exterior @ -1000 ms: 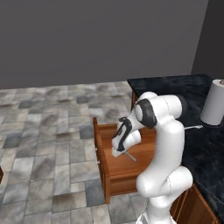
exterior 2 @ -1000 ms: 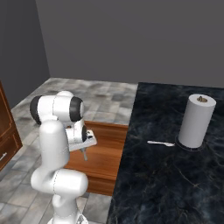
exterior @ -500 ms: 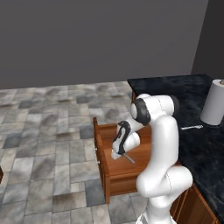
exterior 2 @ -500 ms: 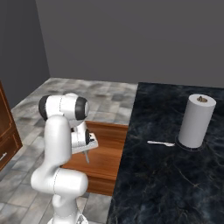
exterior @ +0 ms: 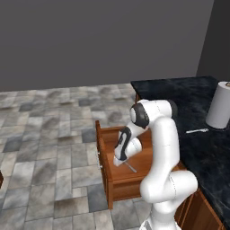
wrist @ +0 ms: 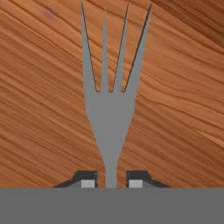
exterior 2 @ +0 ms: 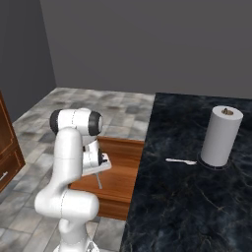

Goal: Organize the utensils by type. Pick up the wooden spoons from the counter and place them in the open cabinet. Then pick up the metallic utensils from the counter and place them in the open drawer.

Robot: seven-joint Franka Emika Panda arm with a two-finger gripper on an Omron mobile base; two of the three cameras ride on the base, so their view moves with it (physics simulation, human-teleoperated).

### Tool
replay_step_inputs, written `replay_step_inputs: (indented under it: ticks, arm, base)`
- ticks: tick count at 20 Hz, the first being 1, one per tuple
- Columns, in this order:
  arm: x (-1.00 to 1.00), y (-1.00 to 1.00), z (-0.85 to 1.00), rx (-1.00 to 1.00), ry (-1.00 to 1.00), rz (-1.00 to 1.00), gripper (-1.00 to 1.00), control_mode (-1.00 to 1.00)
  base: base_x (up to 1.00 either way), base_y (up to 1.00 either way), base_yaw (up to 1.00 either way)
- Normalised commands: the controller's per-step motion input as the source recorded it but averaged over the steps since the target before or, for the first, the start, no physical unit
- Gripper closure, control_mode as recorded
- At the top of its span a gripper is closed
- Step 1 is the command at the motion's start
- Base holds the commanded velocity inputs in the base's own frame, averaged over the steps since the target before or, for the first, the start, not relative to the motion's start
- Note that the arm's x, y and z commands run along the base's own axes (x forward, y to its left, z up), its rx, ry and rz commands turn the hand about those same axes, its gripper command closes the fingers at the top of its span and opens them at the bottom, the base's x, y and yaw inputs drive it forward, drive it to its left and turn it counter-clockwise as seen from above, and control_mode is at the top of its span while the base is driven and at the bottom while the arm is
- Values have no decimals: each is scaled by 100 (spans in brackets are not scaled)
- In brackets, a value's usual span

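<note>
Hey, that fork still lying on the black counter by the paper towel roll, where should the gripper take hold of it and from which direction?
Grip the fork across the middle of its thin handle, coming straight down from above: it lies flat on the counter, so only its narrow sides offer purchase. Approach from the side facing away from the paper towel roll, which stands close by its far end.

Bare drawer floor [wrist: 175,109] around fork [wrist: 109,109].

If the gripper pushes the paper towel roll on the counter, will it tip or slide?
The paper towel roll stands upright, tall on a small base, so a push near its top would probably tip it. Once lying down, the cylinder might roll along the counter. It looks light.
</note>
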Motion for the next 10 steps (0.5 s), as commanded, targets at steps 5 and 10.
replay_step_inputs:
  ticks: [5, 10]
  arm:
    - [4, -10, 32, 0, 10, 0, -100, -100]
    - [0, -9, 37, 0, 11, 0, -100, -100]
  base:
    - [0, 0, 0]
    - [0, 0, 0]
